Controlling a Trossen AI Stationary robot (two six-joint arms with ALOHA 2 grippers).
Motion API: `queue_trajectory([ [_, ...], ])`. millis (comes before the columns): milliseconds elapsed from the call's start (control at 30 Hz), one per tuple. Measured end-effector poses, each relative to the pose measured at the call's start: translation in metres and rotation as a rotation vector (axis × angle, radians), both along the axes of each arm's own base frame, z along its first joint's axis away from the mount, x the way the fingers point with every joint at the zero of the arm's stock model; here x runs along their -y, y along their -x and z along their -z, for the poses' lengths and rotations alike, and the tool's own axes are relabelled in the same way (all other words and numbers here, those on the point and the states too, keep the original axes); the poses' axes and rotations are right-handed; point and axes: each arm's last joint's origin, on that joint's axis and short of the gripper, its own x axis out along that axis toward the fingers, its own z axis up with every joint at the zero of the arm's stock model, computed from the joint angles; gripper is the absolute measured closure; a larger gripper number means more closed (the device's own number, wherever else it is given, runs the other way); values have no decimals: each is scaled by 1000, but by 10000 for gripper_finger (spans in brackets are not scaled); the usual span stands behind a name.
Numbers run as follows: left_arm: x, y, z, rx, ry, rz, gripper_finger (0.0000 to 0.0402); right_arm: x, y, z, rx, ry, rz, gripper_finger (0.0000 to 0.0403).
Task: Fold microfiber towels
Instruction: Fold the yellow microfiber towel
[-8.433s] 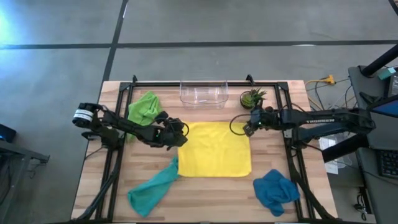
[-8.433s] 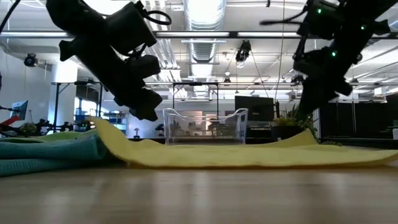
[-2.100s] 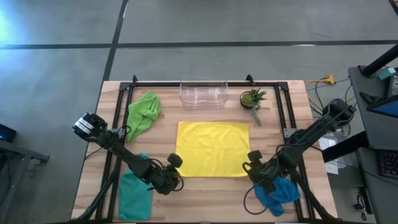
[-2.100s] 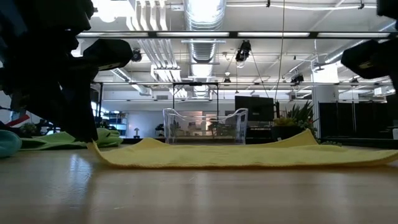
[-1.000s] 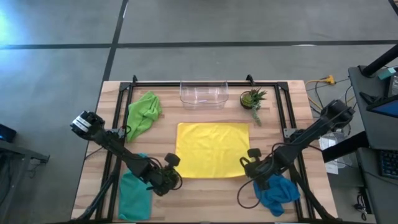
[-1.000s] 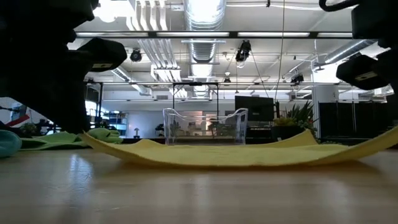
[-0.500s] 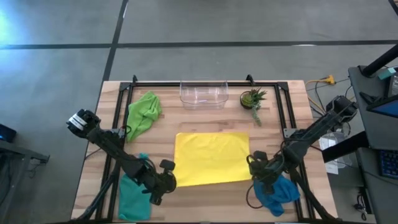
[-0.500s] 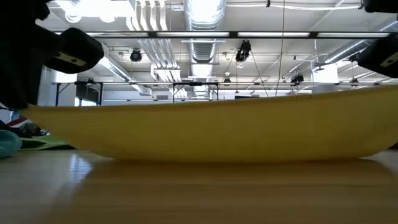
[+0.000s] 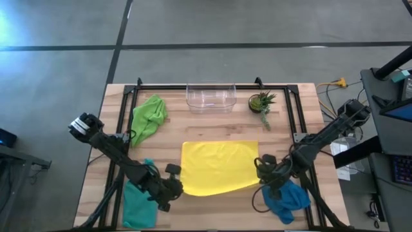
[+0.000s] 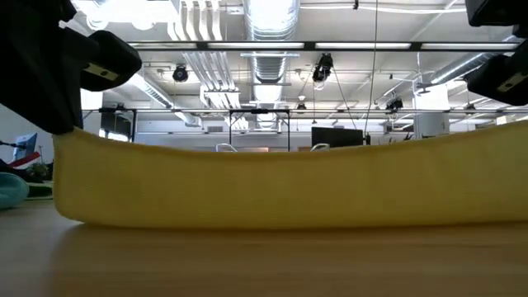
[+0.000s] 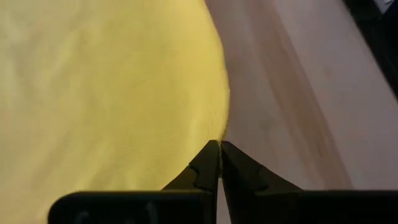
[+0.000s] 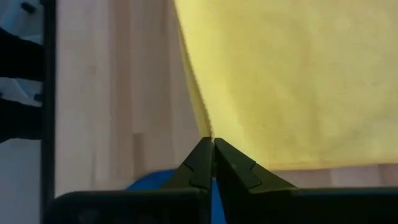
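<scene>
At centre frame of the high view, we had raised the yellow towel's [image 9: 217, 166] near edge off the table [image 9: 212, 206], where a second before it lay flat. Our left gripper [image 9: 172, 183] and right gripper [image 9: 262, 169] each pinched a near corner, jaws pressed together. We judged the fold just begun.

Probably a robotics lab or workshop: exposed ceiling ducts [image 10: 268, 21], strip lights, concrete floor [image 9: 212, 26].
</scene>
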Motion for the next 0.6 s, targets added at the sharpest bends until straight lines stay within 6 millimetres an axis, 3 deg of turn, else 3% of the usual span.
queue_trajectory([
  [267, -17, 8, -9, 37, -62, -72, 401, 9, -2, -5, 44, 31, 57, 394],
  [600, -48, 5, -16, 68, -81, -183, 401, 33, 16, -15, 84, 81, 164, 394],
])
